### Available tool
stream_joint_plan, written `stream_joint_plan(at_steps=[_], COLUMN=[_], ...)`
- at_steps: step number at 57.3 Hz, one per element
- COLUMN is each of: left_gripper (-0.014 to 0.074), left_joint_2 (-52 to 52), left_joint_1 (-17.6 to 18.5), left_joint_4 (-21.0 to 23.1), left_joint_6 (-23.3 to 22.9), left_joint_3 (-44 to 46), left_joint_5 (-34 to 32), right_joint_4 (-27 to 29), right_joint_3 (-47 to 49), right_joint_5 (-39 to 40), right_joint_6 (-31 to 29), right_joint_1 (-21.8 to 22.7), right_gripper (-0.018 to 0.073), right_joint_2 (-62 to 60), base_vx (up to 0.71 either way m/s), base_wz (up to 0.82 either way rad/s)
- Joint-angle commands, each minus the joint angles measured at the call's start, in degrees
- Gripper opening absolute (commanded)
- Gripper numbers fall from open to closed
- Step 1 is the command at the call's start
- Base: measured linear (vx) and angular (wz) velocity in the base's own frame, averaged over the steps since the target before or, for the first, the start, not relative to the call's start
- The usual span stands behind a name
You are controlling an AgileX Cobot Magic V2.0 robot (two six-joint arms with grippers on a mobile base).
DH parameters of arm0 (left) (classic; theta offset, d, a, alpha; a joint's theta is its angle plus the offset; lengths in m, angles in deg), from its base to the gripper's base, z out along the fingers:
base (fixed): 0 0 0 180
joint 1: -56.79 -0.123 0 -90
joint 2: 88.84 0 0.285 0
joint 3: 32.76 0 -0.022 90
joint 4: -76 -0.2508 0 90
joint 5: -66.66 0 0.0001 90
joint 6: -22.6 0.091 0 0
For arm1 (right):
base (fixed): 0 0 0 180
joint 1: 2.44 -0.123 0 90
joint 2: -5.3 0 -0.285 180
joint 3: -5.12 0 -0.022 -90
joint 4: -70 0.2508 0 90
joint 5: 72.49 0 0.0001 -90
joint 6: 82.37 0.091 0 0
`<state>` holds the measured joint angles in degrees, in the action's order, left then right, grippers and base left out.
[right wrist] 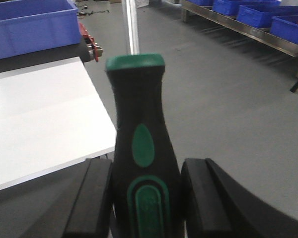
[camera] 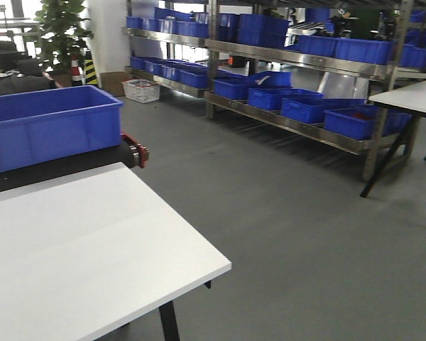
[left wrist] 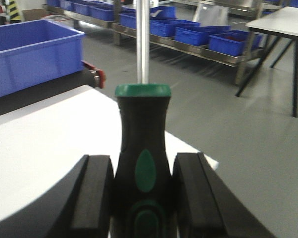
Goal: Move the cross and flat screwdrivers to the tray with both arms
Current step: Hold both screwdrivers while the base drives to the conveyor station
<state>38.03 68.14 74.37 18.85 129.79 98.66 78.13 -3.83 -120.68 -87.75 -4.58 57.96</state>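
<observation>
Across the exterior front-facing view, a smooth white rectangular table (camera: 78, 249) fills the lower left over a plain grey floor (camera: 291, 234). Behind the table a deep blue plastic crate (camera: 50, 124) stands on a black surface with a red end fitting (camera: 137, 151). Steel shelving (camera: 298, 60) loaded with more blue crates (camera: 302, 106) lines the far wall. A leafy green plant (camera: 60, 28) and a white mesh basket (camera: 140, 90) stand at the far left, and a second white table (camera: 415, 96) enters at the right edge. Neither arm appears in this view. From the left wrist-mounted view, the left gripper (left wrist: 144, 162) is clenched on the left screwdriver (left wrist: 141, 134), a slim tool with a chunky black handle, green trim and a thin bright steel shaft. The two black fingers (left wrist: 97, 193) flank the handle's waist. The shaft runs straight up and out of the top of the frame, so its tip type cannot be told. Below and to the left lie the table's white top (left wrist: 49, 148) and the big crate (left wrist: 30, 54). From the right wrist-mounted view, the right gripper (right wrist: 146, 166) likewise grasps the right screwdriver (right wrist: 141, 124), of the same black-and-green build, by the lower handle. Its shaft also leaves the top edge. This tool hangs over the floor just beside the table's edge (right wrist: 39, 124), with the crate (right wrist: 30, 25) beyond.
</observation>
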Motion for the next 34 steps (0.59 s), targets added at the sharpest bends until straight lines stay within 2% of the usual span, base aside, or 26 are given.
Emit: stream_joint_plan(at_steps=[1, 18, 34], left_gripper=[-0.0001, -0.0001, -0.0001], left_joint_2=[0.19, 0.34, 1.24], left_joint_1=[0.27, 0.27, 0.27], left_joint_4=[0.28, 0.28, 0.28], left_joint_6=[-0.57, -0.57, -0.57], left_joint_3=[2.06, 2.06, 2.06], left_joint_5=[-5.57, -5.57, -5.56], right_joint_4=[0.22, 0.17, 0.18], right_joint_3=[1.68, 1.68, 1.68], right_joint_5=[5.36, 5.37, 5.35], right_joint_6=[-0.47, -0.47, -0.47], right_joint_1=[-0.07, -0.07, -0.07], right_gripper=[-0.0009, -0.0009, -0.0009], right_joint_2=[0.05, 0.05, 0.05], base_vx=[-0.10, -0.05, 0.07], base_wz=[-0.47, -0.56, -0.78])
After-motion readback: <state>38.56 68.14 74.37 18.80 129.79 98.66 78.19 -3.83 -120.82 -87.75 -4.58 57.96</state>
